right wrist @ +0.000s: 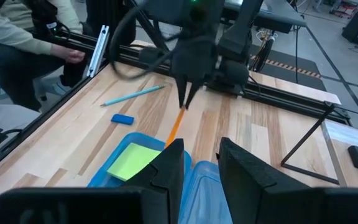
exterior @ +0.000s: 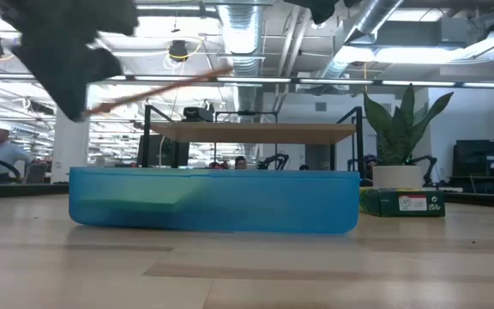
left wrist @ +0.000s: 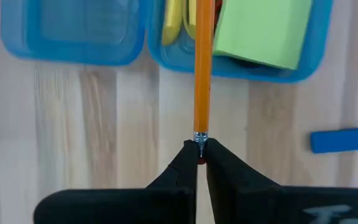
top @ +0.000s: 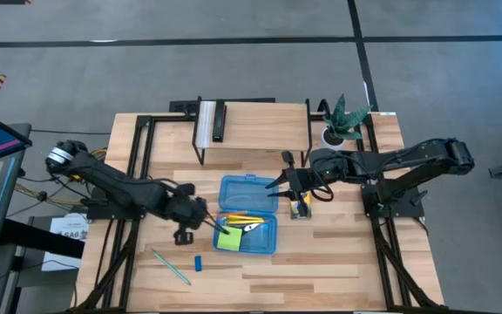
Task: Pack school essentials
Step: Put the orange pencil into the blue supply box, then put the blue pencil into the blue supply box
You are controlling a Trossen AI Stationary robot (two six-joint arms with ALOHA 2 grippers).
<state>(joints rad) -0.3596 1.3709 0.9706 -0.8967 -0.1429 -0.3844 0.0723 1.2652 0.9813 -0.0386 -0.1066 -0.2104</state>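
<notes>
An open blue case lies flat mid-table. Its near half holds a lime-green sticky-note pad and yellow pencils. My left gripper hovers at the case's left side, shut on an orange pencil. My right gripper hangs open above the case's right edge with nothing between its fingers. A light-blue pen and a small blue eraser lie on the table near the front. The yellow-green crayon box lies right of the case. My left gripper pinches the orange pencil by its metal-banded rubber end between its two fingertips. The fingers come from the table's left, slanting steeply down, and the pencil sticks out crosswise to them. The pencil is lifted clear, tilted, its free end over the case.
A low wooden shelf stands at the back, with a potted plant at the back right. Black frame rails run along both table sides. A seated person is beyond the table's left edge. Bare wood lies in front of the case.
</notes>
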